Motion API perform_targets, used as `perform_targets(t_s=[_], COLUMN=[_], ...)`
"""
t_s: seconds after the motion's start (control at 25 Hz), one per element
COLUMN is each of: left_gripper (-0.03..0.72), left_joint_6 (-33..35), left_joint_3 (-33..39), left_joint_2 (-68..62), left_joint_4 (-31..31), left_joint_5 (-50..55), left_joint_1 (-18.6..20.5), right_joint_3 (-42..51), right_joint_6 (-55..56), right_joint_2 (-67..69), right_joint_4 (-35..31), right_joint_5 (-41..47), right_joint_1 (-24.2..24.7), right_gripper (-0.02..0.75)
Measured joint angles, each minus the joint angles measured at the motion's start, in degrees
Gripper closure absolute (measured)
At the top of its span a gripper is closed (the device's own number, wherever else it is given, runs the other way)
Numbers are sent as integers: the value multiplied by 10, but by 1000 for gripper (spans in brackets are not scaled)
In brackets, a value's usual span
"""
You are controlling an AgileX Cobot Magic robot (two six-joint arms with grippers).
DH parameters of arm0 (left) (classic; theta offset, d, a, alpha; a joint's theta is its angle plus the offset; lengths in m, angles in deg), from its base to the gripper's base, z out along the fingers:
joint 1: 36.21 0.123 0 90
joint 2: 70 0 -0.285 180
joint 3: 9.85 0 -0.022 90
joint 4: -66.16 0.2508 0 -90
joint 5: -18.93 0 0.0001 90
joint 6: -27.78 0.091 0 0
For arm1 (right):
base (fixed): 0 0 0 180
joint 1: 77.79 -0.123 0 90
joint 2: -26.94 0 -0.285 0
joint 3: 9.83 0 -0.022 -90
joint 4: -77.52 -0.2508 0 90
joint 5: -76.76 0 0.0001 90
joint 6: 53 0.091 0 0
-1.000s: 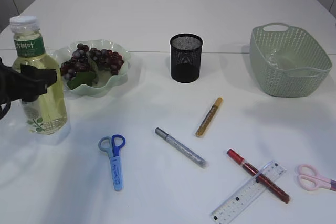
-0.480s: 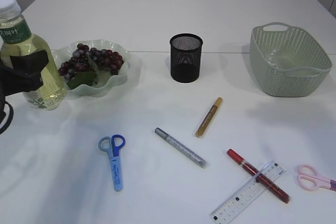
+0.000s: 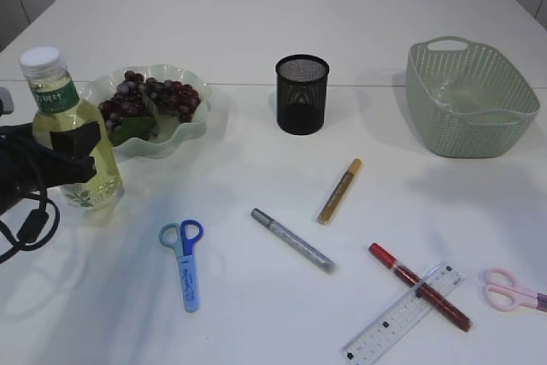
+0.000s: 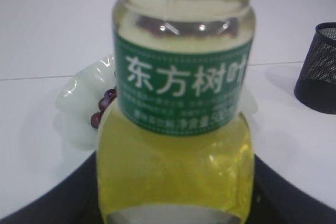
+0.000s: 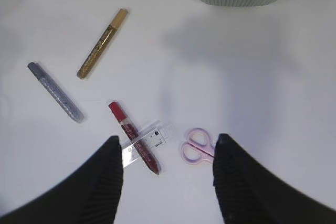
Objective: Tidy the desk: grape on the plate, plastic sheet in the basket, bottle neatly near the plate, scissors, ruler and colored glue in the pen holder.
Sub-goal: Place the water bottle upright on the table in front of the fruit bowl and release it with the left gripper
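The left gripper [image 3: 75, 153] is clamped around the bottle [image 3: 73, 138], held upright at the surface. The plate [image 3: 184, 130] of grapes [image 3: 149, 96] lies just beyond the gripper, toward the right arm. The right gripper [image 5: 167, 174] hangs released, empty, above the pink scissors [image 5: 197, 147].

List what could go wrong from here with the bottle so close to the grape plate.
1. The left gripper holds the tall bottle around the middle of its body, so it may tip when released.
2. The bottle stands right beside the wavy plate; a nudge could shift the plate or spill the grapes.
3. The blue scissors lie near the arm's way back.
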Motion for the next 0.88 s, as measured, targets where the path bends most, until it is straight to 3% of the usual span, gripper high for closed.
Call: perform_targets(t_s=[0.88], left_gripper=[274], left_joint_6=[1], left_joint_3=[-60], left_joint_2=[-81], left_joint_4=[-9], left_joint_5=[-5], left_joint_1=[0], right_joint_3=[0], right_joint_6=[-1], right_joint_2=[0], right_joint_4=[14], right_joint_5=[0], right_joint_1=[0], right_gripper=[299])
